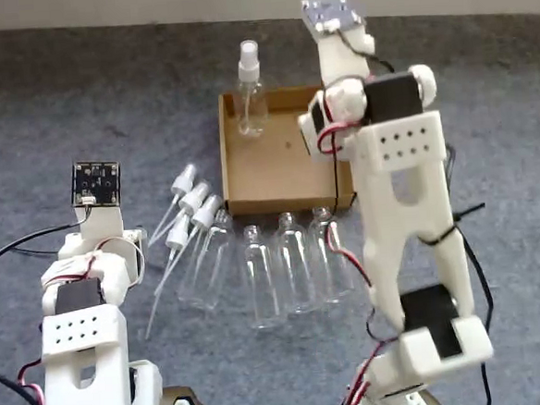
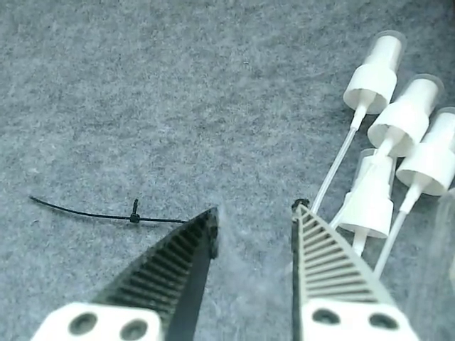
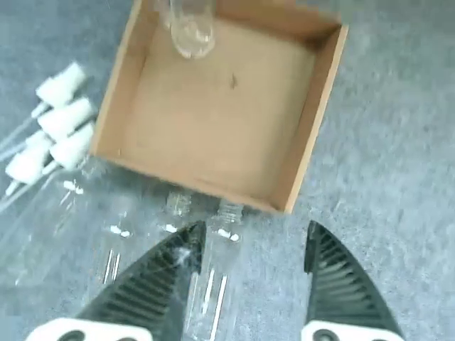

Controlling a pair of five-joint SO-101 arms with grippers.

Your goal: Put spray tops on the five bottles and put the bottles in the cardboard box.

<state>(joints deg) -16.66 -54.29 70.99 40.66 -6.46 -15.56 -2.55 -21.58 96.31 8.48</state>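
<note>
Left end effector (image 2: 255,210), jaws apart & empty, hangs over grey counter (image 2: 142,106) just beside four white plastic spray tops (image 2: 409,114), dip tubes trailing back toward its arm, so it's nearer vs right end effector (image 3: 256,229), likewise spread, above clear uncapped bottles (image 1: 262,286).

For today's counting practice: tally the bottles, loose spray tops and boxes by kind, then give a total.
Bottle with top fitted: 1
Bottles without tops: 4
Loose spray tops: 4
Cardboard box: 1
Total: 10
</note>
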